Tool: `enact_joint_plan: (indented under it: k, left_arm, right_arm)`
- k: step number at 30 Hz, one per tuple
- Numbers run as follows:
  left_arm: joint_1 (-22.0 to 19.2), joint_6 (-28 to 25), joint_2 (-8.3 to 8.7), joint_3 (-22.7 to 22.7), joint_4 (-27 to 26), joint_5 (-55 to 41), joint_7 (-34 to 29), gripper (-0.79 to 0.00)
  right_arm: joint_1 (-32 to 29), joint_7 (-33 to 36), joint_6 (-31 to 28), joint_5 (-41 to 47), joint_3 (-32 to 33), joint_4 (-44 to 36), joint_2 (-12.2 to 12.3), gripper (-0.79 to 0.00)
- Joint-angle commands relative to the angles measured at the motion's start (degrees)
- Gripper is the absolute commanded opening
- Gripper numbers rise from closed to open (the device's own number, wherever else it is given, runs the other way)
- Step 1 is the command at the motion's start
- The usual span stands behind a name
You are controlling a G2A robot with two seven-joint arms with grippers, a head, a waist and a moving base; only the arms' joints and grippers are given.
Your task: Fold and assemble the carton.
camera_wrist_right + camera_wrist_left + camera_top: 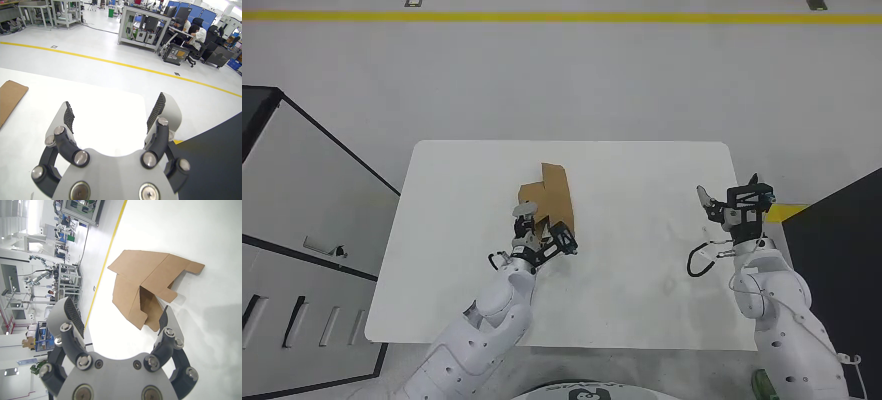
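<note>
**Carton (555,195) half-opened, mid-frame on counter (642,280)**

Left claw (116,306) gapes wide at lower centre of the top view, gripping nothing; one fingertip (165,317) sits just beside the carton's near corner. Light, stiff cardboard, it should bend along its creases; a flap edge looks the best hold. Underside and inner flaps are hidden. Right claw (114,102), frame right, is spread wide, empty.

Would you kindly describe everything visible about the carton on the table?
The carton is plain brown cardboard, not yet assembled: a mostly flattened blank with creased panels and small tabs, one end gaping slightly. It lies on the white table, toward its far edge. The open left gripper is at its near end; whether a finger touches it is unclear.
</note>
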Motion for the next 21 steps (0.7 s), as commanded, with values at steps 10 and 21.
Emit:
enact_joint_plan:
  k: [10, 21]
  left_arm:
    - [-3.1, 3.0, -1.82, 1.3, 6.0, 0.8, -4.3, 0.0]
    - [-3.5, 2.9, -2.75, 0.5, 8.4, -2.0, -2.8, -0.209]
  right_arm:
    - [0.0, 0.0, 0.0, 0.0, 0.0, 0.0, 0.0, 0.0]
    - [0.0, 0.0, 0.0, 0.0, 0.0, 0.0, 0.0, 0.0]
